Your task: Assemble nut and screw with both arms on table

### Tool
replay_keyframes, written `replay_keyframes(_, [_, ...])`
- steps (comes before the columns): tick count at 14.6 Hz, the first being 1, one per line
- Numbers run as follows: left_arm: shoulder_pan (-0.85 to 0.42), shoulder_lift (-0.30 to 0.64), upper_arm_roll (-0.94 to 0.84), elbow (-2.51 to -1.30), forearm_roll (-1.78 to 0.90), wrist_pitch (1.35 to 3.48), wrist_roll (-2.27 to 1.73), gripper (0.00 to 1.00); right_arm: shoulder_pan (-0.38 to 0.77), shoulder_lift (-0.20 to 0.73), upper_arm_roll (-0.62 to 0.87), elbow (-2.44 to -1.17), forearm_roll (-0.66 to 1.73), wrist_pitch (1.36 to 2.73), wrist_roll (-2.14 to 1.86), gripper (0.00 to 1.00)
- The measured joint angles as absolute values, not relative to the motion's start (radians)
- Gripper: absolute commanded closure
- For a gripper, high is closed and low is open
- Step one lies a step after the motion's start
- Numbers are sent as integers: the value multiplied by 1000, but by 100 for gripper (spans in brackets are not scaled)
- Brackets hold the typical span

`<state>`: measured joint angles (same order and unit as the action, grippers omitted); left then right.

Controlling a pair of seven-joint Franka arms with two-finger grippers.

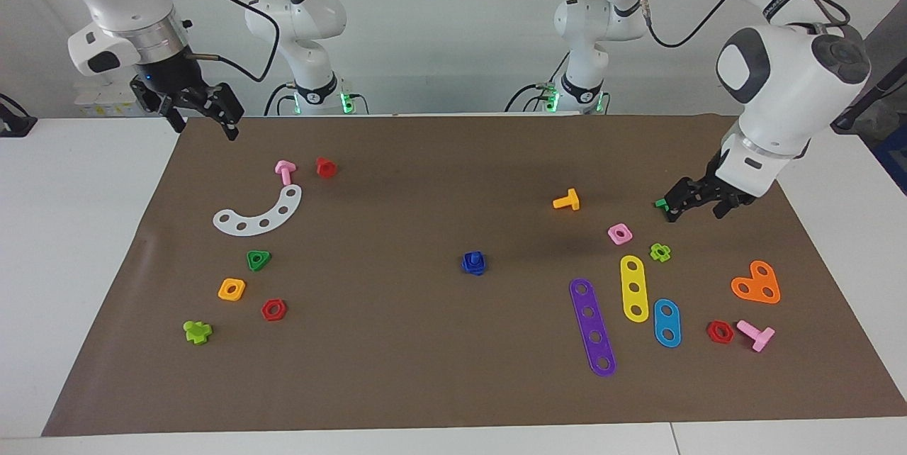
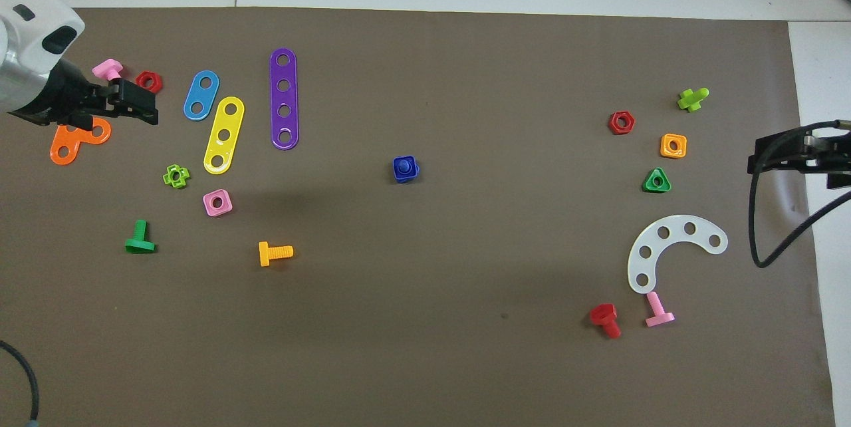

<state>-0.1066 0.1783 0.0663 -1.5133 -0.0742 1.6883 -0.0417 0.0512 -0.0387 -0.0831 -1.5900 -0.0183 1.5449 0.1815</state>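
The dark-blue nut (image 1: 468,266) (image 2: 397,173) and the dark-blue screw (image 1: 473,255) (image 2: 403,164) sit joined as one piece at the middle of the brown sheet (image 1: 425,370), the stem showing through the nut's hole. No gripper touches them. My left gripper (image 1: 694,210) (image 2: 143,104) hangs open and empty in the air over the left arm's end of the sheet, by the orange plate (image 2: 66,147). My right gripper (image 1: 204,122) (image 2: 758,159) is open and empty, raised over the sheet's edge at the right arm's end.
Near the left gripper lie a green screw (image 2: 139,241), pink nut (image 2: 217,202), light-green nut (image 2: 176,176), orange screw (image 2: 274,253) and yellow, blue and purple strips (image 2: 284,98). Toward the right arm's end lie a white arc (image 2: 665,247), green triangular nut (image 2: 656,181) and orange nut (image 2: 673,145).
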Motion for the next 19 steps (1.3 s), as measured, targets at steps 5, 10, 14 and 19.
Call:
replay_keyframes(5, [-115,84,57,-1569,0,1635,-42,0,49,-39,-85,-1590,-18,1535,182,0])
replay_keyframes(10, [-118,82,50,-1578,1,1654,-39,1,60,-40,-76,-1590,-18,1511,182,0])
replay_keyframes(14, [-118,82,50,-1578,-24,1668,-34,0,62,-40,-74,-1590,-18,1539,150,0])
replay_keyframes(19, [-118,82,54,-1579,-26,1670,-31,0,62,-40,-74,-1595,-18,1542,145,0])
